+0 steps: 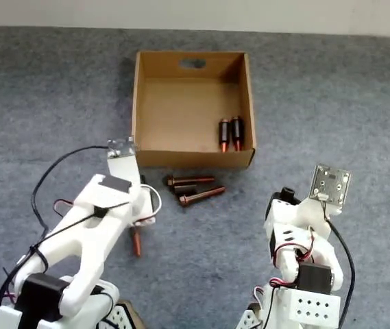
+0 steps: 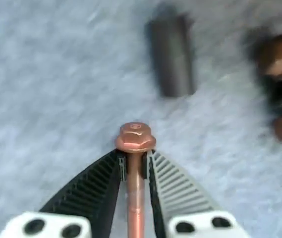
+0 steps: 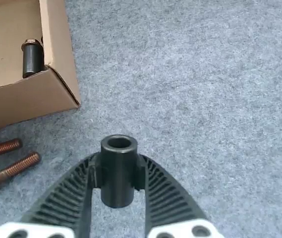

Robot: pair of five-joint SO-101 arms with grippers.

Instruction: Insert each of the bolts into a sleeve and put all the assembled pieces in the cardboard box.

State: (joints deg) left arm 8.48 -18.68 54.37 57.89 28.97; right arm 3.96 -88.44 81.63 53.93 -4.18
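The left arm (image 1: 102, 219) stands at 7 o'clock on the grey carpeted table (image 1: 359, 103). Its forearm lies low and slants toward the cardboard box (image 1: 140, 103) at 12 o'clock. The left gripper (image 2: 136, 159) is closed narrow on a copper bolt (image 2: 135, 141), pinching the shank just under the hexagonal head, which points away from the wrist. In the high view the arm covers the fingers, and the bolt's shank pokes out beneath it.

The right arm (image 1: 297, 229) is folded upright at 5 o'clock. The right gripper (image 3: 117, 171) clamps a black sleeve (image 3: 118, 148), whose open bore faces away from the wrist.

Two assembled pieces (image 1: 230, 133) lie side by side in the box's 4 o'clock corner. The loose bolts (image 1: 201, 195) lie on the carpet just at 6 o'clock of the front wall.

In the left wrist view the held bolt's threaded end is cut off at the edge. A second dark sleeve (image 2: 170, 57) lies blurred beyond its head. The brown shapes at the frame's edge are probably the loose bolts' heads, but they are too smeared to be sure. In the right wrist view the box wall hides all but one assembled piece, and the frame edge cuts off the loose bolts.
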